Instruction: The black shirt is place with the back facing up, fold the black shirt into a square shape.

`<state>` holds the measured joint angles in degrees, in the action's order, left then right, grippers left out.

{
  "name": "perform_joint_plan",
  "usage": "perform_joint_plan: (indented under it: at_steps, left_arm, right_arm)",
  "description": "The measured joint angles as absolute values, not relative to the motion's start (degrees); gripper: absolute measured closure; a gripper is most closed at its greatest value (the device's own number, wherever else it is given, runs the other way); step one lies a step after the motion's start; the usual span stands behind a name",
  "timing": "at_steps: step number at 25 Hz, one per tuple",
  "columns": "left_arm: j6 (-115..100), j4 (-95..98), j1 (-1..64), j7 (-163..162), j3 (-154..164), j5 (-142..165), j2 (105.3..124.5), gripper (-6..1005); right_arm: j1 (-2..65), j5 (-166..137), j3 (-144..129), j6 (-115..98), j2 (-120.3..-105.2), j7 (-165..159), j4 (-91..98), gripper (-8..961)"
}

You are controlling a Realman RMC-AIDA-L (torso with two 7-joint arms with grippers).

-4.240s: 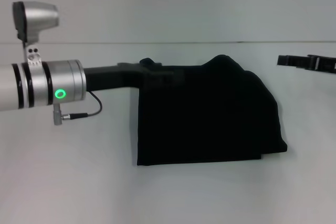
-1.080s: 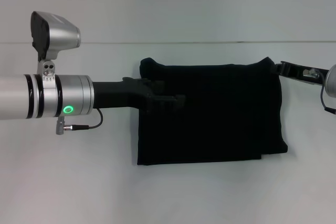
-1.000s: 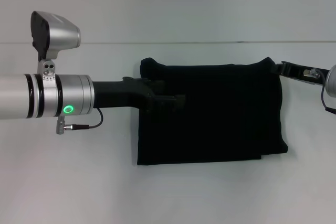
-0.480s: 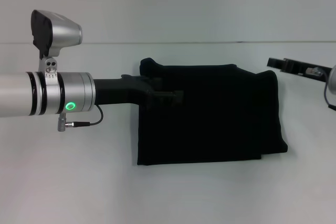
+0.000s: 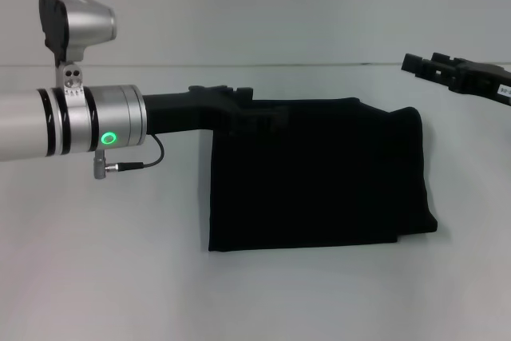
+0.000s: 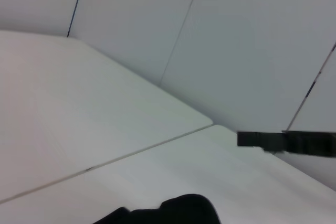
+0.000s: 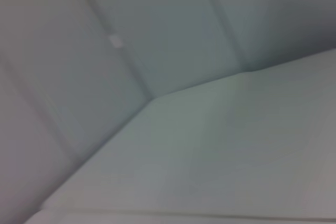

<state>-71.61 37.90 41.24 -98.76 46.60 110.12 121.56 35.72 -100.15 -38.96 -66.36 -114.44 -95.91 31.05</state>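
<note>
Head view: the black shirt lies folded on the white worktop, a near-rectangular block with a straight near edge and a softer, rounded right side where layers of cloth overlap. No white lettering shows, and the fabric reads as one flat dark mass with a slight bulge at the far right corner. The left pincer reaches in from the left, its black fingers lying over the shirt's far left corner; against the black cloth it cannot be told how far they are parted or whether any fabric is pinched between them. The right pincer hangs above the worktop beyond the shirt's far right corner, apart from the cloth, and its fingers are partly open with nothing held.

By the look of it, the folding is well along: the sleeves and body seem already turned in, and the shape is a little wider than it is deep, close to the square asked for. The step in hand appears to be the finishing of the far edge. The next move would call for the right pincer to come down and take the far right corner while the left pincer stays at its own, so that both hold the far edge together. Left wrist view shows only a sliver of black cloth at its edge and the other arm's pincer farther off.
</note>
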Motion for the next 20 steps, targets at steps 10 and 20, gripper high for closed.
perform_joint_plan:
  at_steps: [10, 20]
  left_arm:
    - [-77.2, 45.4, 42.1, -94.6, 50.0, 119.3, 121.34, 119]
    - [-77.4, 50.7, 40.9, -94.7, 51.6, 124.6, 122.04, 124]
  right_arm:
    - [36.8, -117.7, -42.1, -81.5, -113.65, -96.3, 44.0, 67]
    - [39.5, -126.2, -42.1, -84.7, -114.13, -98.2, 46.0, 38]
